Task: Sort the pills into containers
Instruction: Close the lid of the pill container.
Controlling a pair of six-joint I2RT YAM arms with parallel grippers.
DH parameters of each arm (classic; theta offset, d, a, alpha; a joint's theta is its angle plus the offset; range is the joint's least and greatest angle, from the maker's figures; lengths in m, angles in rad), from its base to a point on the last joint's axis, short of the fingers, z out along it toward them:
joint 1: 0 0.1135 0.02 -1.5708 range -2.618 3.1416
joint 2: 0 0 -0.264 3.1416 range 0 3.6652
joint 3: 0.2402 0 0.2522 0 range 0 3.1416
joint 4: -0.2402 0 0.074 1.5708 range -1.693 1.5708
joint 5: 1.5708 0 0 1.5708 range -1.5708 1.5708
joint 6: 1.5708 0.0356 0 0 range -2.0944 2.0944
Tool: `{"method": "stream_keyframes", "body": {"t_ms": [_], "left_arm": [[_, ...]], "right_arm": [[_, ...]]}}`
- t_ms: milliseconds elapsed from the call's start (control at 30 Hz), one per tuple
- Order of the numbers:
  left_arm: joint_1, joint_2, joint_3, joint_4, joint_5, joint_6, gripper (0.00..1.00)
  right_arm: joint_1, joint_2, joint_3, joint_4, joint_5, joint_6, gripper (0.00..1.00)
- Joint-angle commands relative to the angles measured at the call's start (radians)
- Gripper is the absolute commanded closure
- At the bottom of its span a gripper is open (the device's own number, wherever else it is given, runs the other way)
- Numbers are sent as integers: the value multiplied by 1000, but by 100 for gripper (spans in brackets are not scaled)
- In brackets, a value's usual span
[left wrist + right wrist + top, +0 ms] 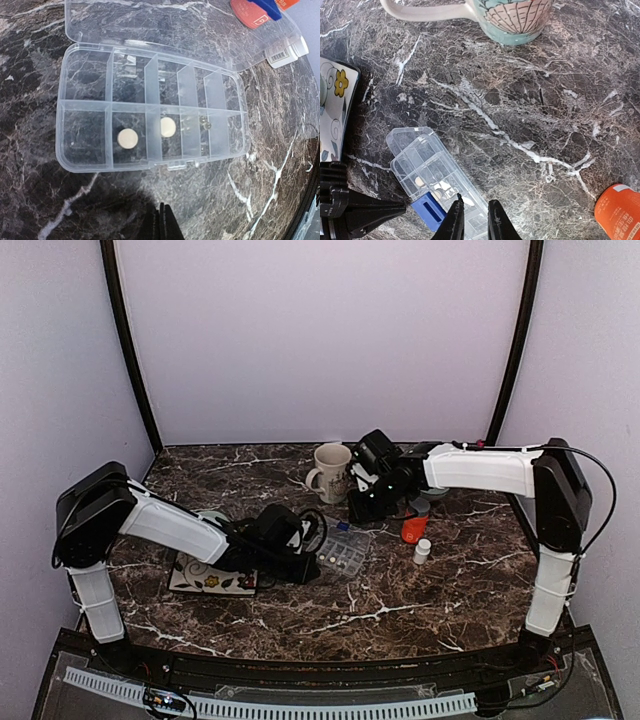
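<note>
Sorting under way: organiser (150, 106) lies open on tabletop (50, 210), two pills (127, 138) in one row. Beside it, left jaws closed. Over it, right jaws narrowly parted; whether they pinch a pill, I cannot tell. Next, probably: push the organiser's lid shut.

Pale lilac walls (320, 340) close the far side and both flanks. Two dark curved poles (125, 340) rise at the far corners, perhaps a tent frame. The tabletop (400, 610) is dark, white-veined marble.
</note>
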Motion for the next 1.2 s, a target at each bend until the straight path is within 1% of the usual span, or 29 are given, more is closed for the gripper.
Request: {"method": "stream_keyframes", "body": {"t_ms": [0,367,600,1167], "left_arm": [[8,17,29,-7,-7,-5,100],[20,34,41,-35,-76,-15,100],[26,27,24,-40,-118,-34,100],[40,33,13,-24,-136,-49,100]], "right_arm": [[15,19,24,10,-18,-7,84],[35,21,23,4,-28,-6,84],[57,16,17,2,-34,-1,84],[108,14,-40,16,-56,23,85]]}}
